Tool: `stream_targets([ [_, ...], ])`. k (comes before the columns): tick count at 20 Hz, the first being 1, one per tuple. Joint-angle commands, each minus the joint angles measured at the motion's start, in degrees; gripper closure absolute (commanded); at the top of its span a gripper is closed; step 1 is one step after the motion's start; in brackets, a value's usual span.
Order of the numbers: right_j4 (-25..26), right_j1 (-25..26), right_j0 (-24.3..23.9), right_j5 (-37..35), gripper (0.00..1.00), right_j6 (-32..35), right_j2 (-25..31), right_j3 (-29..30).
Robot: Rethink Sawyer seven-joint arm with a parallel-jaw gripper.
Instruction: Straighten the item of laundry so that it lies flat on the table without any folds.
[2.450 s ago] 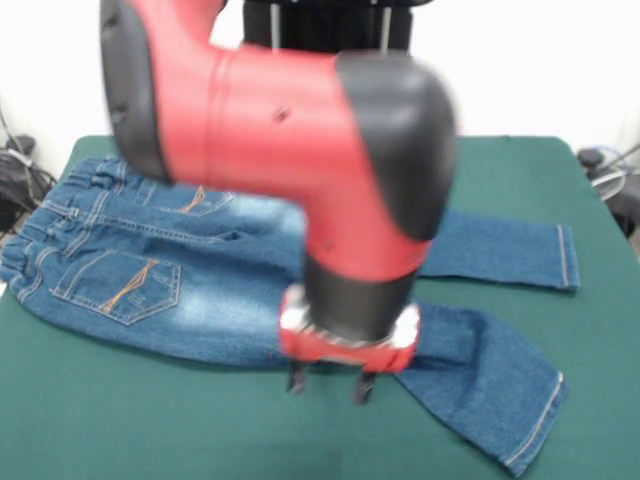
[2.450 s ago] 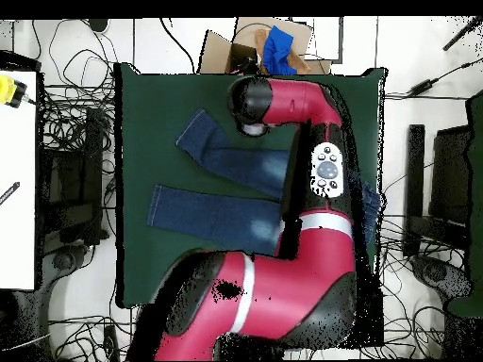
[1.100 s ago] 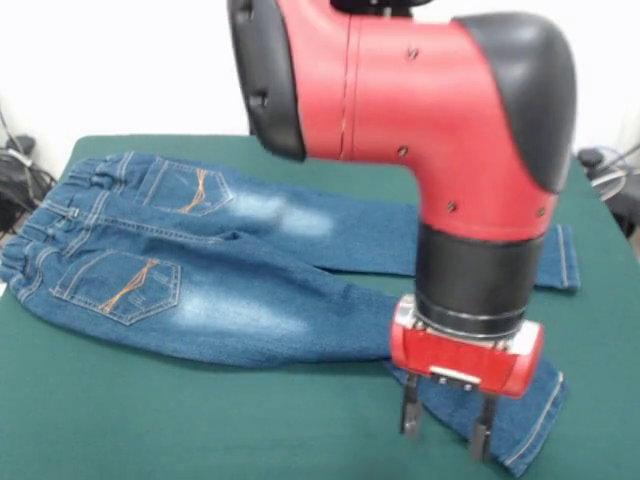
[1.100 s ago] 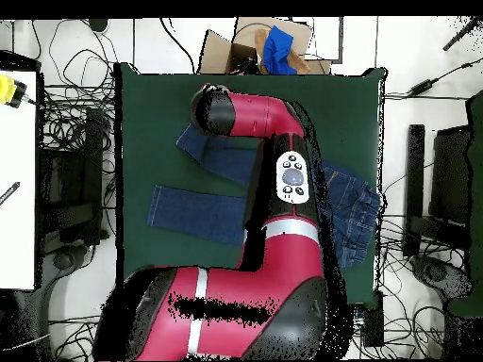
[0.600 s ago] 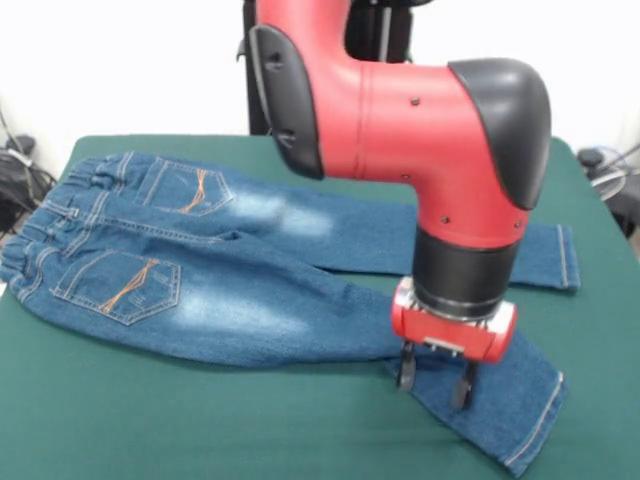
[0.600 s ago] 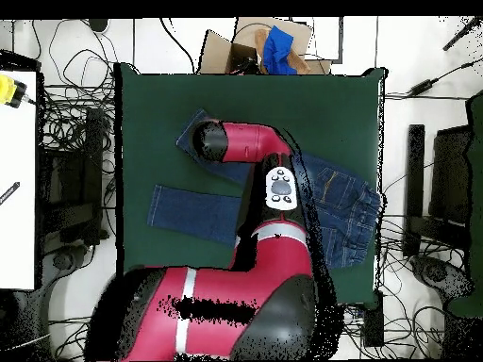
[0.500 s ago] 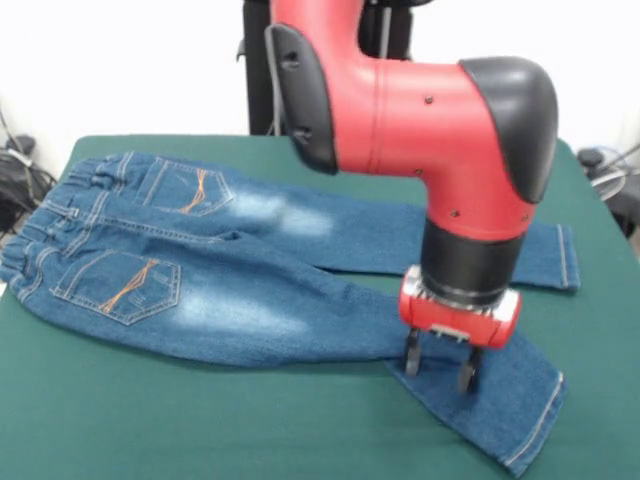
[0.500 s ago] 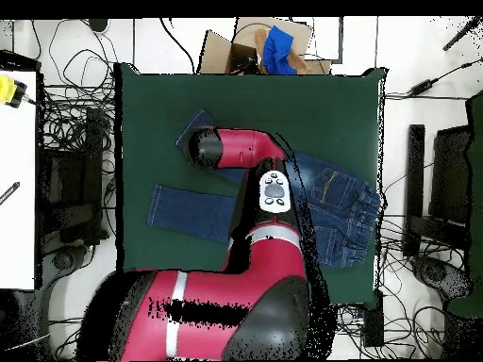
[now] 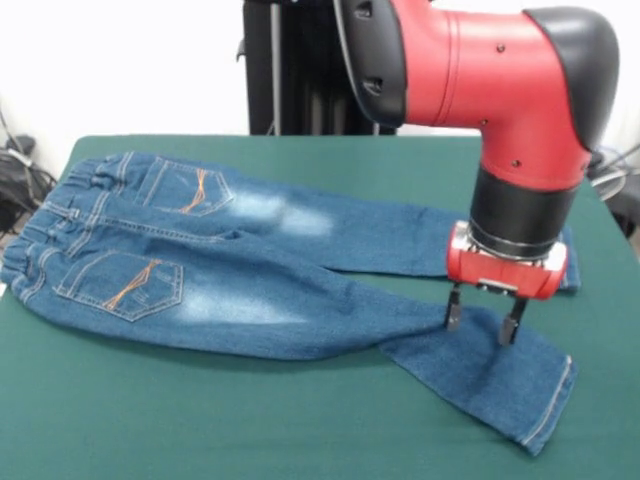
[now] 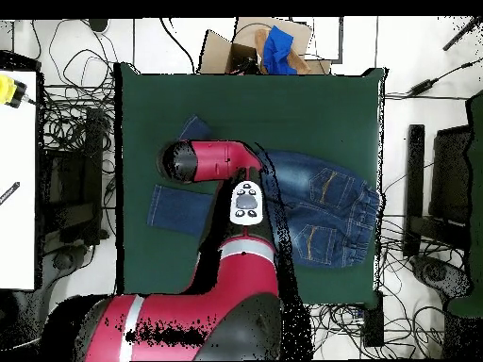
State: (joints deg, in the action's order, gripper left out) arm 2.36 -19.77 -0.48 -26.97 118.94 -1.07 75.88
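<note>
Front view: the jeans [image 9: 250,270] lie back-side up on the green table [image 9: 150,420], gathered waistband [image 9: 45,225] at the left, both legs running right. The nearer leg kinks downward past the knee, so it isn't yet straight. Over that bend hangs the gripper [image 9: 484,325], fingers spread and empty, tips just above the denim, probably placed to take hold of the lower leg and pull it into line.

Red and black Sawyer arm [image 9: 500,90]

Glossy red shells carry small dark screws, with black caps at the joints, a black wrist collar, a red gripper [image 9: 484,320] mount, and a white button pad [image 10: 246,204].
</note>
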Motion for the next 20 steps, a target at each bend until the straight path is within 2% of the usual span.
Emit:
stream_targets([
  [1,-2.8,2.6,1.3,-1.2,0.00,13.0,-1.7,3.8],
  [7,-3.4,6.8,1.1,1.0,0.00,12.7,-1.6,0.1],
  [15,-5.3,8.0,2.7,-0.8,0.00,14.2,-2.4,-2.6],
  [20,-6.1,10.4,3.0,1.6,0.00,13.8,-2.8,-4.3],
])
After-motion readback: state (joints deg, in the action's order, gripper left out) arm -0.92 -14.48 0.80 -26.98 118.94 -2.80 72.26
